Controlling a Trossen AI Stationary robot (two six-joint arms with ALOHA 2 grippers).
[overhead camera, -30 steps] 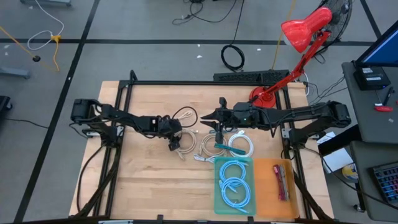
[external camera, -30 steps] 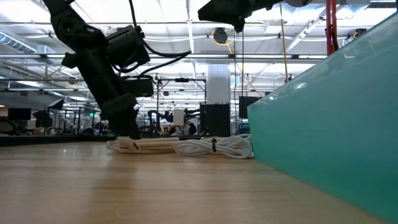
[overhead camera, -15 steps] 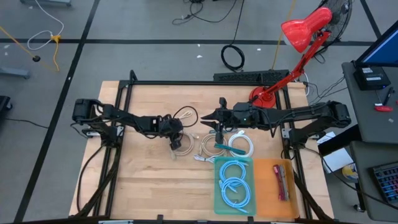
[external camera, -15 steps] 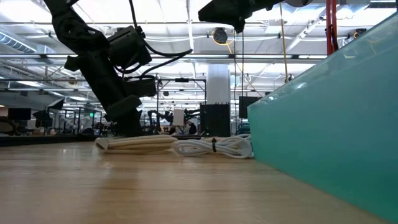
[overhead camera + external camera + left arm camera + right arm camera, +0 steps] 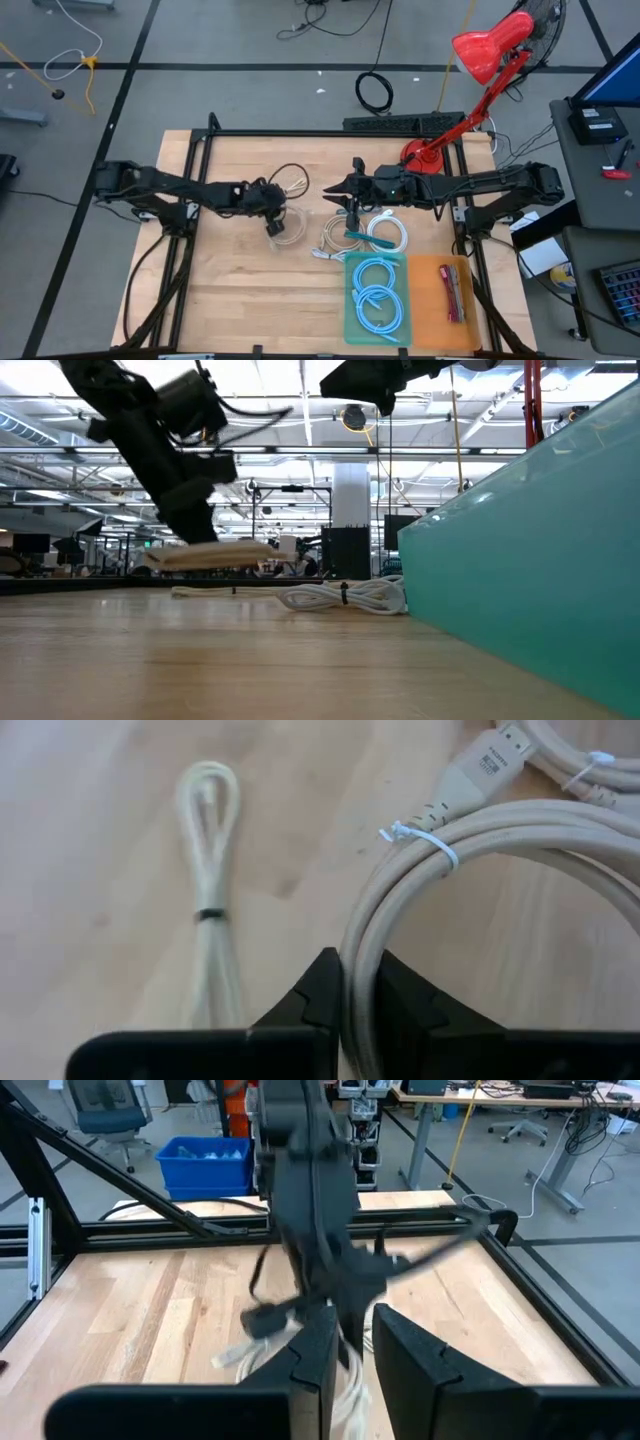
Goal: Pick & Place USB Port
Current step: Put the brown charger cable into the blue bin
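Only the low view shows the left tool clamping the beige cable coil clear of the table.

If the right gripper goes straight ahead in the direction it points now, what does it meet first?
Probably the left arm's wrist, which stands directly ahead of the right gripper in the right wrist view, holding a beige cable coil. Depth is unclear there, but the high view shows nothing else between them.

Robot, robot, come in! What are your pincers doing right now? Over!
Left pincer shut on coiled beige USB cable, lifted off wooden table. Right pincer waits mid-table above the other white cable coils. Nothing in the way.
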